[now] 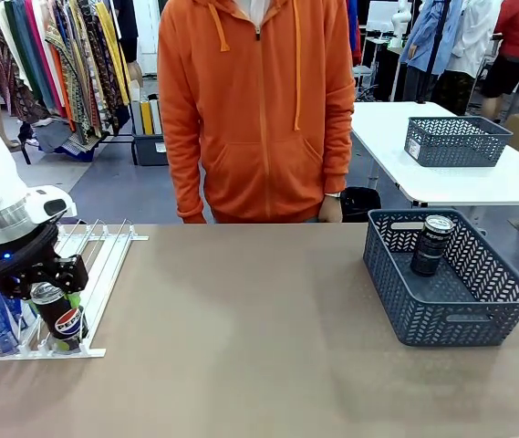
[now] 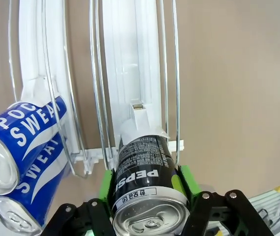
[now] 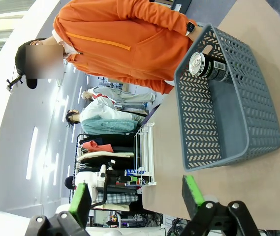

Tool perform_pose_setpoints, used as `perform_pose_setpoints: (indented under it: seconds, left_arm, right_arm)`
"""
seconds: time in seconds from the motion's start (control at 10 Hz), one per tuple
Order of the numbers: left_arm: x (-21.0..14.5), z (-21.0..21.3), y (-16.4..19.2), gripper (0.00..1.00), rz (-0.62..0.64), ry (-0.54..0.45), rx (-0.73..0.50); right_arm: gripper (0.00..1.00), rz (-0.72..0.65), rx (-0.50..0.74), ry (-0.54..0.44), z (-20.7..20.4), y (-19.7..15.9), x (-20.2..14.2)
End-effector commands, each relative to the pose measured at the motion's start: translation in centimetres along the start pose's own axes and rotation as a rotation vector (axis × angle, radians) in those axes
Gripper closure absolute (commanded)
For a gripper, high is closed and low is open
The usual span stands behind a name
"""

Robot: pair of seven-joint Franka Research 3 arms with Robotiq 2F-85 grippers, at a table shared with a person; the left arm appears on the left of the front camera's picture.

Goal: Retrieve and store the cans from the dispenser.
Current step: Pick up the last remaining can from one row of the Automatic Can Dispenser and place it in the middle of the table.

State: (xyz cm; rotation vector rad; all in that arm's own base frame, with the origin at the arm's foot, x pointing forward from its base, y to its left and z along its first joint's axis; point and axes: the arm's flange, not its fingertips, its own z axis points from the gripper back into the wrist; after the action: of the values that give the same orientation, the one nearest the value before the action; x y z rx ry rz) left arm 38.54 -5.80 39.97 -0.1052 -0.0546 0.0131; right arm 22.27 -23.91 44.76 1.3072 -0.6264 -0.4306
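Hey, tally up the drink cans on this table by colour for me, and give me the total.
Blue cans, both in the dispenser: 2
Black cans: 2, the Pepsi can in the dispenser, the other in the basket
Total: 4

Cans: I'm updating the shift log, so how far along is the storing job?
Done: one black can stands in the grey basket. In hand: the left gripper clamps the black Pepsi can at the front end of the dispenser. Left: two blue cans wait in the dispenser beside it. The right gripper is open, holding nothing.
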Motion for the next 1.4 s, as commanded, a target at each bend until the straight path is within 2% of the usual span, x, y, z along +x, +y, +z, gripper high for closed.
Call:
perform_pose_setpoints:
  seconds: [0.0, 0.1, 0.3, 0.5, 0.6, 0.7, 0.9, 1.0, 1.1, 1.3]
  left_arm:
    - [-0.1, 0.5, -0.2, 1.0, 0.023, -0.009, 0.011]
    - [-0.1, 1.6, 0.0, 1.0, 0.028, -0.029, 0.015]
    - [-1.2, 7.9, 1.0, 1.0, -0.003, -0.069, 0.034]
    - [-3.1, 15.1, 1.5, 1.0, -0.021, -0.201, -0.014]
    - [-4.2, 18.1, 1.6, 1.0, -0.028, -0.298, -0.053]
    - [-5.6, 19.9, 1.7, 1.0, -0.093, -0.332, -0.111]
    - [-8.4, 21.7, 3.0, 1.0, -0.168, -0.4, -0.248]
    - [-9.1, 21.6, 3.8, 1.0, -0.187, -0.35, -0.286]
    - [-7.6, 22.8, 2.1, 1.0, -0.113, -0.387, -0.15]
    - [-7.6, 22.8, 2.1, 1.0, -0.113, -0.387, -0.15]
  right_arm:
    - [0.0, 0.008, 0.006, 0.0, 0.2, 0.2, 0.0]
    - [0.0, 0.008, 0.006, 0.0, 0.2, 0.2, 0.0]
    - [0.0, 0.008, 0.006, 0.0, 0.2, 0.2, 0.0]
    - [0.0, 0.008, 0.006, 0.0, 0.2, 0.2, 0.0]
    - [0.0, 0.008, 0.006, 0.0, 0.2, 0.2, 0.0]
    - [0.0, 0.008, 0.006, 0.0, 0.2, 0.2, 0.0]
    - [0.0, 0.008, 0.006, 0.0, 0.2, 0.2, 0.0]
    - [0.0, 0.008, 0.006, 0.0, 0.2, 0.2, 0.0]
    - [0.0, 0.008, 0.006, 0.0, 0.2, 0.2, 0.0]
    - [0.0, 0.008, 0.006, 0.0, 0.2, 0.2, 0.0]
